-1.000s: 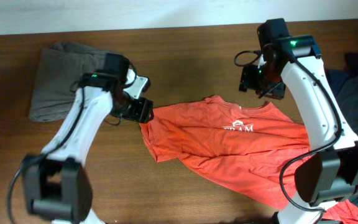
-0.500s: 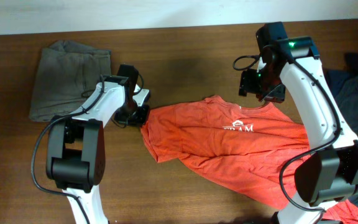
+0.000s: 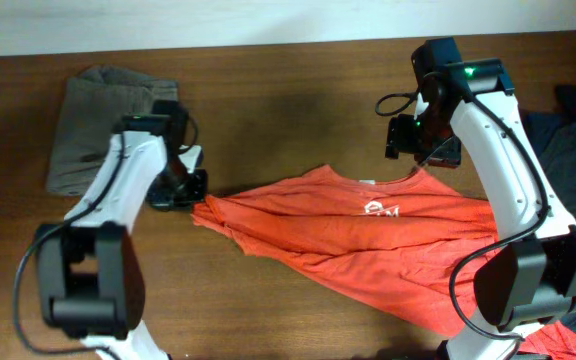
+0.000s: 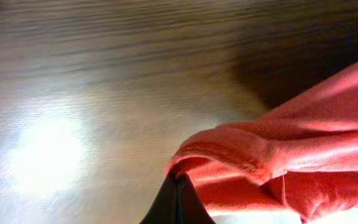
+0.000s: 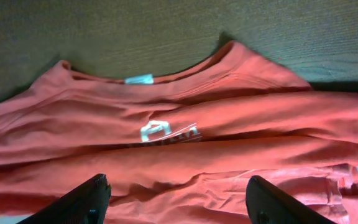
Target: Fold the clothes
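The orange-red T-shirt with white chest lettering lies crumpled across the middle of the table, drawn out into a point at its left end. My left gripper is shut on that left sleeve edge. In the left wrist view its dark fingers are pressed together on a fold of the orange fabric. My right gripper hovers open over the collar. In the right wrist view its fingertips stand wide apart above the shirt's chest, holding nothing.
A grey-brown garment lies folded at the back left, just behind the left arm. Dark blue-grey clothes are piled at the right edge. Bare wooden table stretches behind the shirt.
My left gripper shut on the shirt's left sleeve edge and pulled it leftwards, stretching the shirt out. The right gripper stayed over the collar, open.
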You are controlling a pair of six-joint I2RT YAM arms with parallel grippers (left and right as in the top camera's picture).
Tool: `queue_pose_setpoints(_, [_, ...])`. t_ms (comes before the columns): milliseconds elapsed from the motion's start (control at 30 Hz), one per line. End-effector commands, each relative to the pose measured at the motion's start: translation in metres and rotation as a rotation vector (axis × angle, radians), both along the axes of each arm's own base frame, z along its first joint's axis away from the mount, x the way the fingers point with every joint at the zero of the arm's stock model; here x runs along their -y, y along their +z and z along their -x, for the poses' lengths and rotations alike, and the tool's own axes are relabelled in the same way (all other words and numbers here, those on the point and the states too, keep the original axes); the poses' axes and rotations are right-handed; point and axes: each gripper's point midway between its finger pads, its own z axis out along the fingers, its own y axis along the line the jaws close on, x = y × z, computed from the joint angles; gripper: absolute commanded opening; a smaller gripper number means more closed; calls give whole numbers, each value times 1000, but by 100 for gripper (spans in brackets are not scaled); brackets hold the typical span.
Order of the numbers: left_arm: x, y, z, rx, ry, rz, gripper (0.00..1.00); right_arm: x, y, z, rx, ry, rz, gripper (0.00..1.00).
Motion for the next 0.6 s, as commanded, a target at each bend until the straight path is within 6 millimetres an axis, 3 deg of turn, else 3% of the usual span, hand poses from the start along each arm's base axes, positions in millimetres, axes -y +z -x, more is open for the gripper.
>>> queue_pose_setpoints(0, [-34, 33, -4, 99, 93, -46, 1, 5, 0, 4, -8, 1, 22, 77])
queue_pose_setpoints(67, [-55, 45, -4, 132, 150, -70, 1, 4, 0, 4, -9, 3, 22, 78])
queue_pose_setpoints(200, [-81, 49, -1, 140, 247, -65, 1, 5, -3, 8, -25, 4, 24, 78])
queue_pose_setpoints(567, [-85, 49, -1, 140, 285, -20, 1, 7, -43, 29, -123, 8, 34, 78])
